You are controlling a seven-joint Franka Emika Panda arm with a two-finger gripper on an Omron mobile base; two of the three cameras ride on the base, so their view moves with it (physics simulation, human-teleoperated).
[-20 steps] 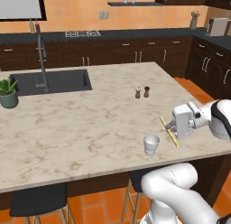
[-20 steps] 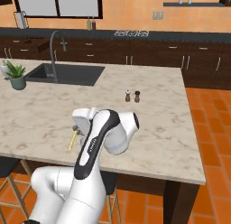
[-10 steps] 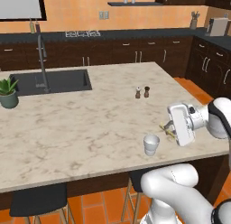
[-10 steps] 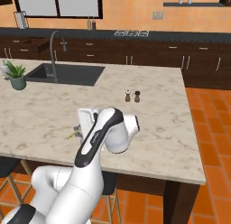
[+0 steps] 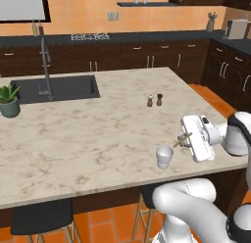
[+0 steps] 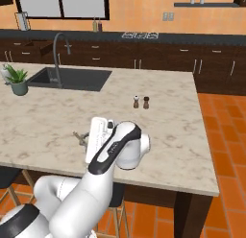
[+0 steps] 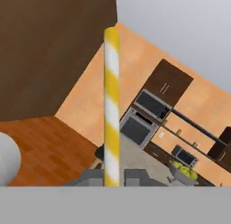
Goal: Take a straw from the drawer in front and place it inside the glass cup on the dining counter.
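My gripper (image 5: pixel 183 138) hovers just above the dining counter (image 5: pixel 98 134) near its front right corner, shut on the straw (image 5: pixel 181 137). The hand lies nearly level, pointing left. The glass cup (image 5: pixel 164 157), a small whitish tumbler, stands upright on the counter just below and left of the fingertips, apart from them. In the hand view the yellow and white striped straw (image 7: pixel 111 101) rises straight up from between the two fingertips of the gripper (image 7: pixel 112 179). From the right base view the gripper (image 6: pixel 79 137) and the straw's end (image 6: pixel 77 135) poke out left of the white hand; the arm hides the cup. The drawer is out of view.
Two small shakers (image 5: pixel 154 100) stand mid-counter behind the cup. A sink with a tall tap (image 5: pixel 46 65) and a potted plant (image 5: pixel 9 100) occupy the far left. Dark stools (image 5: pixel 41 217) sit under the counter's front edge. Dark cabinets line the back wall.
The hand has tipped over and shifted slightly toward the cup. The straw, earlier seen as a long slanted yellow line, now shows as only a short stub at the fingers.
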